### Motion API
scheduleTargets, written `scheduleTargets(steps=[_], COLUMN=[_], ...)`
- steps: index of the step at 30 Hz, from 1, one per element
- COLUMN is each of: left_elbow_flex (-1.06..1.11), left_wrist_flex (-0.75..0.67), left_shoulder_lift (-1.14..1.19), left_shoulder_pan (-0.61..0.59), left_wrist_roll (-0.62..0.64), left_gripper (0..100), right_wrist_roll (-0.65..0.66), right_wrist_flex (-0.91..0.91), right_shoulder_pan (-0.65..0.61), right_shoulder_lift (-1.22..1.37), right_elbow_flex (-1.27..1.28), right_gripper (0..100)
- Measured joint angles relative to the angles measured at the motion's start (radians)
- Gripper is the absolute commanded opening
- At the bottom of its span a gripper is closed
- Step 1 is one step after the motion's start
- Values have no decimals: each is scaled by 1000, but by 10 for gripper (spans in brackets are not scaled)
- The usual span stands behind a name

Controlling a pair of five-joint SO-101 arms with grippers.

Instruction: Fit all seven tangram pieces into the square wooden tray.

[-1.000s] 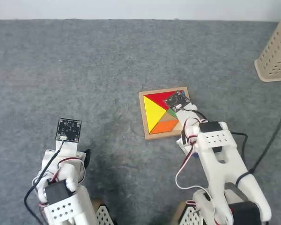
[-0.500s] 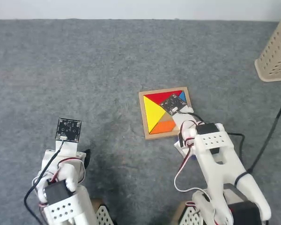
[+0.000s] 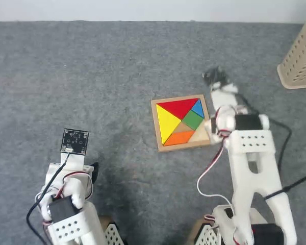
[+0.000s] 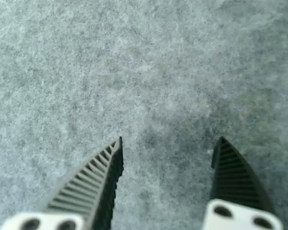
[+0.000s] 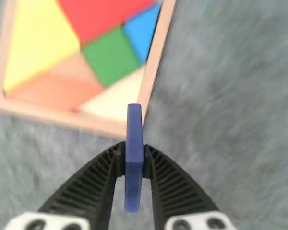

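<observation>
The square wooden tray point(image 3: 155, 127) lies mid-table on grey carpet. In it lie red point(image 3: 179, 107), yellow point(image 3: 166, 123), light blue point(image 3: 198, 108), green point(image 3: 193, 120), orange point(image 3: 179, 138) and tan point(image 3: 181, 127) pieces. A pale bare triangle point(image 3: 200, 134) shows at its near right corner. In the right wrist view my right gripper point(image 5: 133, 148) is shut on a dark blue piece point(image 5: 133, 124) held on edge, above the tray's rim point(image 5: 156, 62) beside that pale triangle point(image 5: 116, 99). My left gripper point(image 4: 168, 143) is open over bare carpet; its arm point(image 3: 71, 194) stands at the near left.
A beige perforated basket point(image 3: 301, 56) stands at the far right edge. The right arm point(image 3: 250, 163) rises just right of the tray, with cables trailing beside it. Open carpet surrounds the tray to the left and beyond it.
The right arm has lifted and swung from above the tray to its right side, uncovering the pieces in it. The left arm has not moved.
</observation>
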Motion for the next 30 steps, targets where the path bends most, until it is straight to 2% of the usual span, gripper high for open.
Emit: scheduleTargets(steps=[6,11,17,25,30], left_elbow_flex=[0,0,0,0,0], left_wrist_flex=[0,0,0,0,0], left_shoulder_lift=[0,0,0,0,0], left_shoulder_pan=[0,0,0,0,0], left_wrist_roll=[0,0,0,0,0], left_gripper=[280,280,280,280,280], right_wrist_roll=[-129,-353,-694,-979,-1111], right_wrist_flex=[64,103,164,155,229], right_shoulder_pan=[-21,-54,-144,-224,-233], right_shoulder_lift=[269,493,531,652,730], right_elbow_flex=[-238,-376,-466,-494,-582], right_gripper=[6,7,10,11,10])
